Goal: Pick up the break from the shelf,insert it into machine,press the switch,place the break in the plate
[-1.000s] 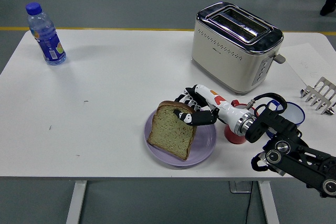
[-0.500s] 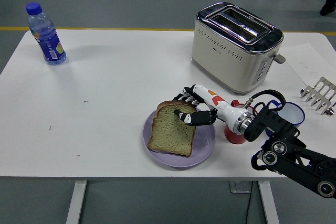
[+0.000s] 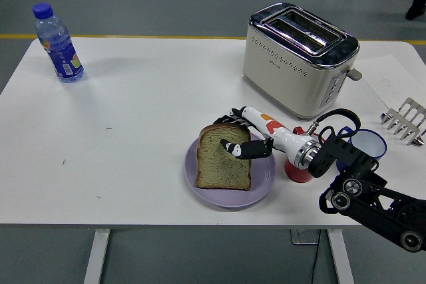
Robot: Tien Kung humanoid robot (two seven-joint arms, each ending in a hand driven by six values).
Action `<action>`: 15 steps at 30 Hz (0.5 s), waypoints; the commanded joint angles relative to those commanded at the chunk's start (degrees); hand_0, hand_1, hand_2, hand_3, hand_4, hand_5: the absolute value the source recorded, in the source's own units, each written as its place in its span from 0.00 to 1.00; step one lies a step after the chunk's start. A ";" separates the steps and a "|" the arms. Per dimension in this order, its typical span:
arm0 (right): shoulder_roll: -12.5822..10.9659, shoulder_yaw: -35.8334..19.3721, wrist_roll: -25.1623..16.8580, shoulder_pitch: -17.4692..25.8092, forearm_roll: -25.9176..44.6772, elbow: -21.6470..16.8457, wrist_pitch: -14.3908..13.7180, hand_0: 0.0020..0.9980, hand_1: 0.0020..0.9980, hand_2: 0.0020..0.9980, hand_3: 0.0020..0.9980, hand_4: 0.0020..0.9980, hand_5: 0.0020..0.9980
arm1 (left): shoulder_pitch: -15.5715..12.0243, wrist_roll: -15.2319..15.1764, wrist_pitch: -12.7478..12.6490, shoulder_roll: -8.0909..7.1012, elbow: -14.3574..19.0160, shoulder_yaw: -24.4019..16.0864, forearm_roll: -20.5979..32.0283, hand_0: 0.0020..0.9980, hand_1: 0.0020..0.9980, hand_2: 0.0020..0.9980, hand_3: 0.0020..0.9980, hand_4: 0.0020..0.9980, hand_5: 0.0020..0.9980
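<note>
We judge the main risk to be dragging: if the right hand point(image 3: 241, 139) withdraws before its fingers fully release, the bread slice point(image 3: 224, 158) could slide off the purple plate point(image 3: 263, 181) onto the surface point(image 3: 133, 138). The slice rests with its near edge on the plate, its far edge still tilted up. The hand reaches in low from the right, thumb on the slice's top face, fingers behind its far edge, holding it lightly.
</note>
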State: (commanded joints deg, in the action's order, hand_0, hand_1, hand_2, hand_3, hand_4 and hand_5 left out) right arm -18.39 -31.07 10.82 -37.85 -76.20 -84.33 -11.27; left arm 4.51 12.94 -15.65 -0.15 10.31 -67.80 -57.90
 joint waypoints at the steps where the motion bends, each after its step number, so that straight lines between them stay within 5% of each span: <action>1: 0.01 0.03 0.04 0.00 -0.05 0.02 -0.01 0.76 0.72 0.74 0.73 0.65 0.10 | 0.01 0.00 0.00 0.00 0.00 0.01 0.01 0.67 0.63 0.68 0.62 0.44 0.92; 8: 0.15 0.00 -0.43 -0.05 -0.71 0.06 -1.20 0.81 0.76 0.80 0.77 0.67 0.11 | 0.03 -0.03 0.01 0.00 0.00 0.12 0.20 0.67 0.63 0.68 0.62 0.44 0.92; 15: 0.16 -0.23 -3.20 -0.15 -1.57 0.05 -5.34 0.87 0.80 0.84 0.82 0.69 0.12 | 0.10 -0.08 0.00 -0.04 0.00 0.27 0.44 0.67 0.63 0.68 0.62 0.44 0.92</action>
State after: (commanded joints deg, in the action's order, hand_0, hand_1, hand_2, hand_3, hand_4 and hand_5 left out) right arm -18.23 -31.30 7.62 -37.99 -77.78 -84.27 -16.61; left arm 4.60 12.87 -15.66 -0.19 10.31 -67.53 -57.46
